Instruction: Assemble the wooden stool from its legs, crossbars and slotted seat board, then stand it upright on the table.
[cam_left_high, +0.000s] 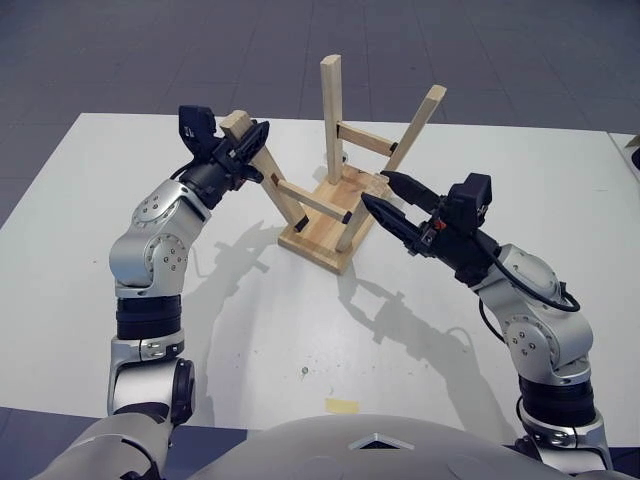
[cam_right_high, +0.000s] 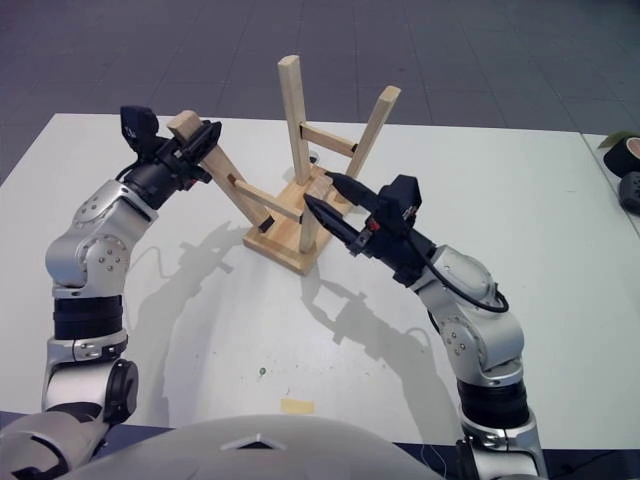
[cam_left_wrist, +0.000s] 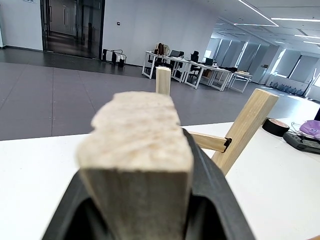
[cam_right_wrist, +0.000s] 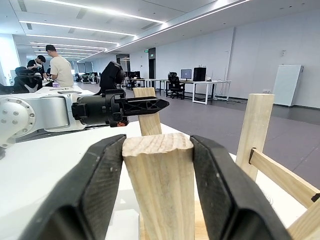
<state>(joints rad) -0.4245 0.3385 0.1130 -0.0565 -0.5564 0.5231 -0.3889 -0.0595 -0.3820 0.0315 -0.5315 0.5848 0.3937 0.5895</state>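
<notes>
Nearly done: stool (cam_left_high: 318, 243) almost assembled (inverted, seat down).
Left gripper (cam_left_high: 258, 152): clamps 10 o'clock leg (cam_left_high: 285, 195).
Right gripper (cam_left_high: 375, 187): clamps 5 o'clock leg (cam_left_high: 353, 230).
Remaining: I press the 10 o'clock leg into place, then flip it upright.

Room is being lit by ceiling strip lights (cam_left_wrist: 295, 20) | dark grey tiled floor (cam_left_wrist: 45, 100) is being shown | desks (cam_left_wrist: 200, 75) are being seen beside a white wall (cam_left_wrist: 150, 25)

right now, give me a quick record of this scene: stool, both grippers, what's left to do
stool: upside down, seat board flat on the table, legs pointing up
crossbars: fitted between legs
left gripper: shut on the left leg near its end
right gripper: shut on the near leg
left to do: press the left leg into place, then stand it upright
</notes>
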